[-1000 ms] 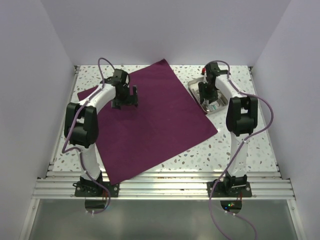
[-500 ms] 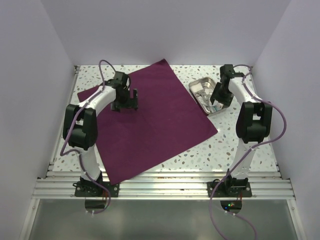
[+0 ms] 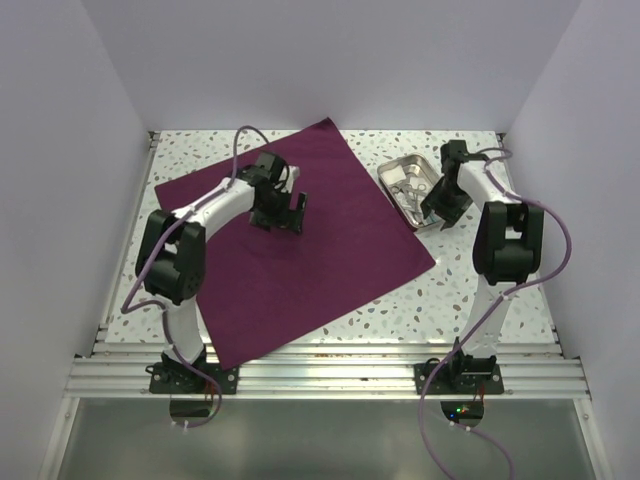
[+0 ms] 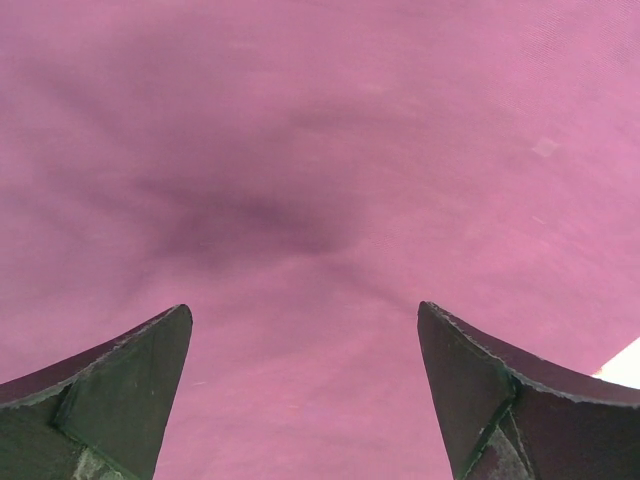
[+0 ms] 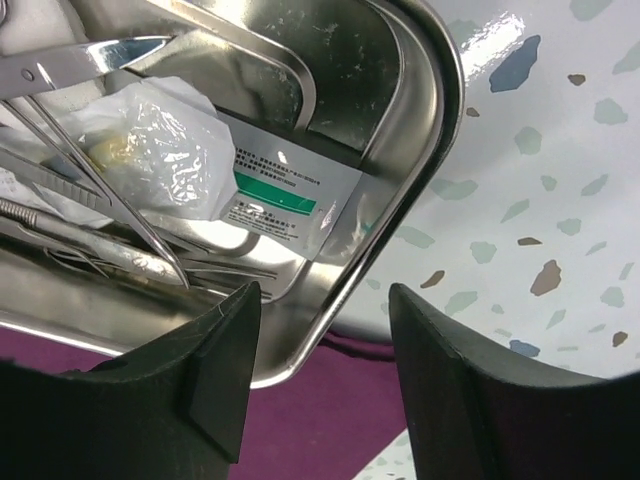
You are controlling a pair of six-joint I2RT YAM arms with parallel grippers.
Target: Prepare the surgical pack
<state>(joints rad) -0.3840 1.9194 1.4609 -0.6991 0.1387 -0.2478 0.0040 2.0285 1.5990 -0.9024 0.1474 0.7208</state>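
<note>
- Table (image 3: 500, 290): speckled top bearing everything below.
- Drape (image 3: 330, 250): one flat, open sheet at centre-left, still unfolded.
- Tray (image 3: 386, 172): steel, with instruments inside, just beside the drape's right edge.
- Left claw (image 3: 283, 215): wide open; it has shifted from the drape's left part toward its middle.
- Right claw (image 5: 325, 290): half open; it has moved from over the tray to its near rim, probably to pull the tray onto the drape.

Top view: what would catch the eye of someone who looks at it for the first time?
The big purple cloth, spread flat as a tilted square over much of the speckled table. The left gripper hangs open above its far part. At the far right, at the cloth's edge, a shiny steel tray holds metal tools, with the right gripper open at its near end.
</note>
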